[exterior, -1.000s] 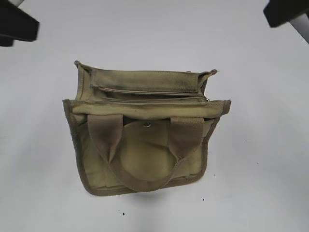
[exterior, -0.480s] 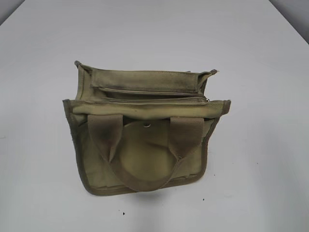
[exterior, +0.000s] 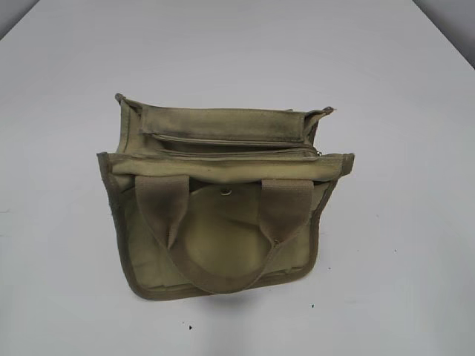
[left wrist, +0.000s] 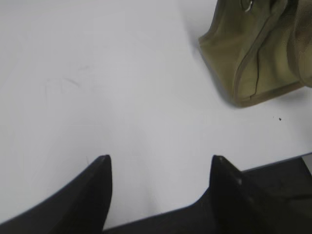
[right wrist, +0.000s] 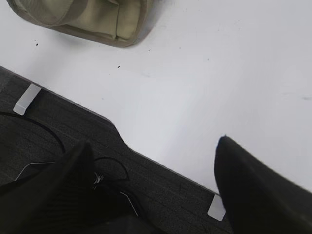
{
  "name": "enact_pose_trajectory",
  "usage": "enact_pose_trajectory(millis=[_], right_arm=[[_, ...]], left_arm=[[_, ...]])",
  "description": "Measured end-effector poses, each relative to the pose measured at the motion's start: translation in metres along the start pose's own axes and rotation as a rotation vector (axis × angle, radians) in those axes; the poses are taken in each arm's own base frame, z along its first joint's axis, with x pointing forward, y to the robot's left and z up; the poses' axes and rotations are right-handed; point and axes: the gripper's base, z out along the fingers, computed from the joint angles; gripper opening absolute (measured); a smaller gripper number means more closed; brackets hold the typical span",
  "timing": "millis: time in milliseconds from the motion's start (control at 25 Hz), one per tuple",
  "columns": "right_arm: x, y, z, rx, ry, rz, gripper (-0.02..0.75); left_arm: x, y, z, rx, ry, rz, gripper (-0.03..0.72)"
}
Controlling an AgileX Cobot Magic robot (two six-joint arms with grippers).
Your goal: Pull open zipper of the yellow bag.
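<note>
White counter (exterior: 415,245) fills the exterior view, bare but for a few dark specks, and neither arm shows in that view.

Starting at the left: the left end effector (left wrist: 158,168) hangs released over bare counter, its two dark fingers spread with nothing between them. From it, the yellow bag (left wrist: 253,58) lies ahead and to the right, well apart, with only a bound corner and a little silver metal fitting at the upper edge of the left wrist view.

In the middle of the exterior view the yellow bag (exterior: 223,200) rests on the counter, its two wide handles (exterior: 223,230) folded down over the rounded front pocket, where the snap button (exterior: 225,192) shows. Across its top runs the zipper (exterior: 237,153), standing open, its two edges parted with a dark gap between them. A small glint at its right end may be the pull tab (exterior: 319,153), though it is too small to be sure.

On the right, the right end effector (right wrist: 153,168) is also released, fingers wide apart and empty, poised over the counter's near edge with dark floor and cables below. From it, the bag sits ahead and to the left, well apart, only a corner in sight.

As a judgement, the task looks done: nothing touches the bag, the zipper is open, and nothing is left but to stay clear of the bag.
</note>
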Motion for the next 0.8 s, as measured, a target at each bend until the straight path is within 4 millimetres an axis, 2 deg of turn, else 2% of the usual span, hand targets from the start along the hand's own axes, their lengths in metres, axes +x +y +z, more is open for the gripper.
enact_pose_trajectory(millis=[160, 280, 480, 800], right_arm=[[0.01, 0.001, 0.007, 0.003, -0.003, 0.001, 0.594], [0.007, 0.0, 0.009, 0.016, -0.048, 0.002, 0.594], [0.007, -0.002, 0.016, 0.026, -0.074, 0.005, 0.594], [0.007, -0.002, 0.016, 0.027, -0.076, 0.005, 0.594]], left_arm=[[0.003, -0.002, -0.006, 0.019, -0.099, 0.035, 0.485], [0.001, -0.004, -0.006, 0.038, -0.128, 0.075, 0.485], [0.002, -0.007, 0.003, 0.072, -0.145, 0.078, 0.485], [0.002, -0.007, 0.004, 0.077, -0.149, 0.078, 0.485]])
